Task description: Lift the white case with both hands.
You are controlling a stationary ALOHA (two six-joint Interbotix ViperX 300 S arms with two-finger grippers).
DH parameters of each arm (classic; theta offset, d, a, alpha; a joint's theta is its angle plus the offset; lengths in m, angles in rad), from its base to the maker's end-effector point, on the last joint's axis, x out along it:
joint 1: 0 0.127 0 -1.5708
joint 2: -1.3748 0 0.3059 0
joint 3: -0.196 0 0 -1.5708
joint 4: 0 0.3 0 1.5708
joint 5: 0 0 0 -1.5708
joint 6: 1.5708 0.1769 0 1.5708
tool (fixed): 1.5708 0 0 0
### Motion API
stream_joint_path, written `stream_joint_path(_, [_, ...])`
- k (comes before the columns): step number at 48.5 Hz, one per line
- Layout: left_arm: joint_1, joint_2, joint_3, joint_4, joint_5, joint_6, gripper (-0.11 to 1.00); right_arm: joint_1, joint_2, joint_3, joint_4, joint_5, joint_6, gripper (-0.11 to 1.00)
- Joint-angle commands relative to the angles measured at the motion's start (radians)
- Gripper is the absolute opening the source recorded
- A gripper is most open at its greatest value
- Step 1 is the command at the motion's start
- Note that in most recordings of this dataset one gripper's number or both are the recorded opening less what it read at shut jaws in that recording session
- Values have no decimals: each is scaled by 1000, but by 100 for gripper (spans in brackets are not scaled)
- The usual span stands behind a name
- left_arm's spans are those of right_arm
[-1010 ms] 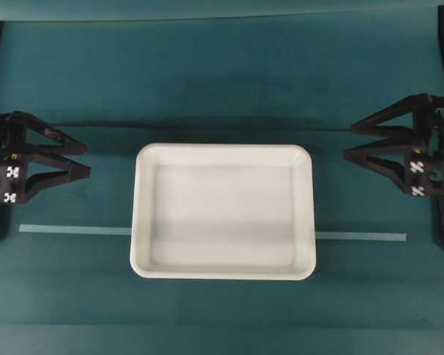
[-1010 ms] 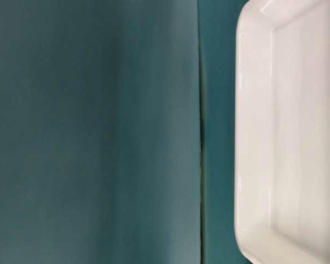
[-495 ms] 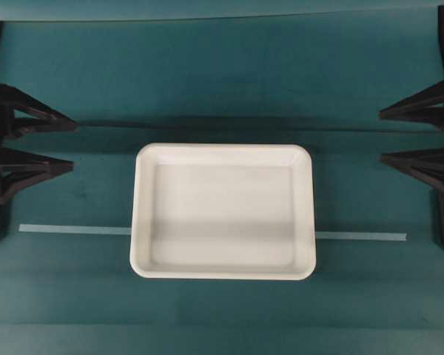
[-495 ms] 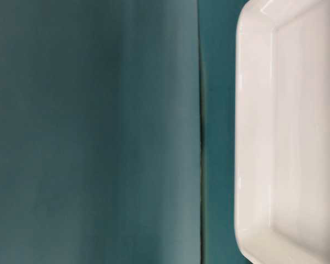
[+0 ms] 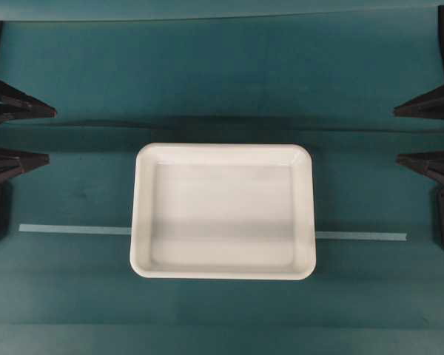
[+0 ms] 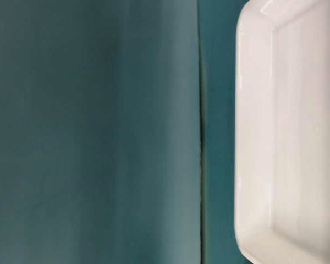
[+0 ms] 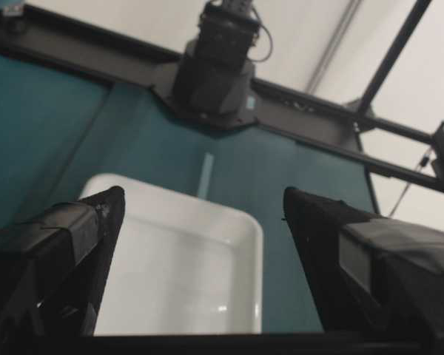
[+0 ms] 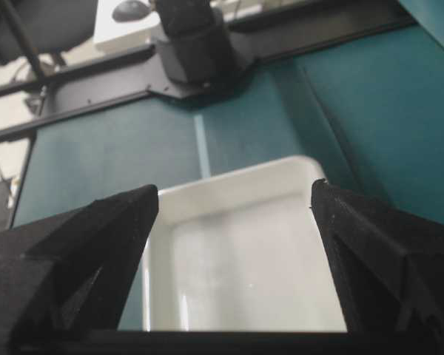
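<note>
The white case (image 5: pixel 222 211) lies flat on the teal table in the middle of the overhead view, empty, with its rim showing at the right of the table-level view (image 6: pixel 253 137). My left gripper (image 5: pixel 50 134) stands open at the far left edge, well apart from the case. At the far right edge my right gripper (image 5: pixel 397 134) is open too, also clear of it. Both wrist views look over the case (image 7: pixel 185 274) (image 8: pixel 237 251) between wide-spread black fingers (image 7: pixel 66 237) (image 8: pixel 370 237) with nothing held.
A thin pale tape strip (image 5: pixel 74 229) runs across the table under the case and out to the right (image 5: pixel 362 237). Black arm bases and frame rails stand at the table's ends (image 7: pixel 214 66) (image 8: pixel 192 44). A seam in the teal cover (image 6: pixel 200 137) runs beside the case.
Both grippers have drawn back toward the side edges of the overhead view and their fingers stand spread wider apart. The case has not moved.
</note>
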Motion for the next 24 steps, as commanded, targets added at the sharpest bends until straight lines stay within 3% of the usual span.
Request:
stream_joint_path(1, [0,15,-29,3,-5,5,93,2,12,-18,-3,-6,-3,89])
stream_joint_path(24, [0,15,-25,3,-5,6,93,3,-5,-11,-3,-35,-3,89])
